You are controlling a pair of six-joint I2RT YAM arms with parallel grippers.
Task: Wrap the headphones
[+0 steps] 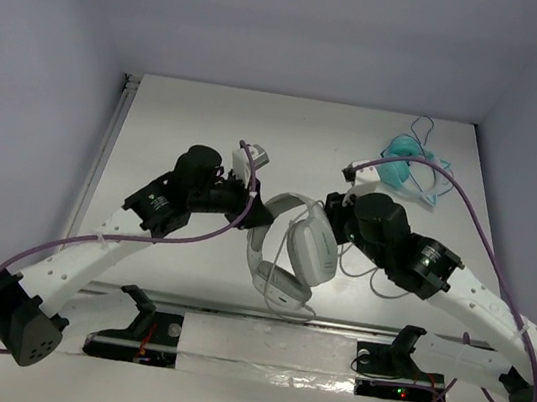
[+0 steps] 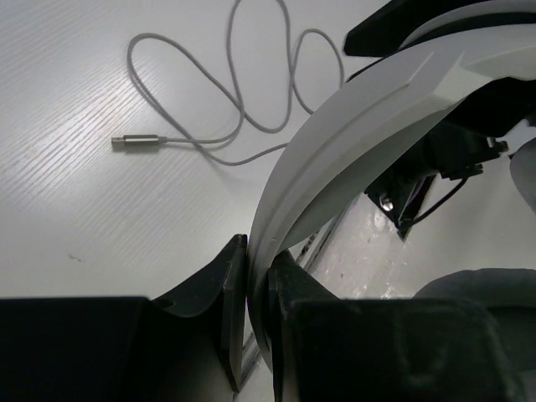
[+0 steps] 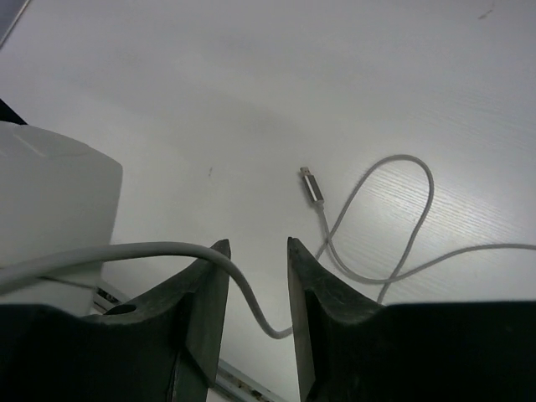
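Left pincer (image 2: 258, 260) is pressed together on the headband (image 2: 352, 142) of the headphones (image 1: 293, 250). My left wrist view shows that grip, with the white band wedged between both fingers; the top view shows it too. Right pincer (image 3: 255, 251) is spread and pinching nothing. The right wrist view shows the grey cable (image 3: 394, 209) coming off the ear cup (image 3: 50, 193), crossing one fingertip and dipping through the gap. The top view also shows the cable. The plug (image 3: 311, 186) lies flat on the desk (image 1: 190, 119) with loose loops beside it, clear in both wrist views.

From the top, the headphones sit mid-desk between my two arms, with the lower cup just beside the near edge. I cannot tell if the cups rest on the desk. Open desk runs behind them to the back wall. The teal headphones (image 1: 409, 172) are back right, near the right wall, well apart from the white pair.
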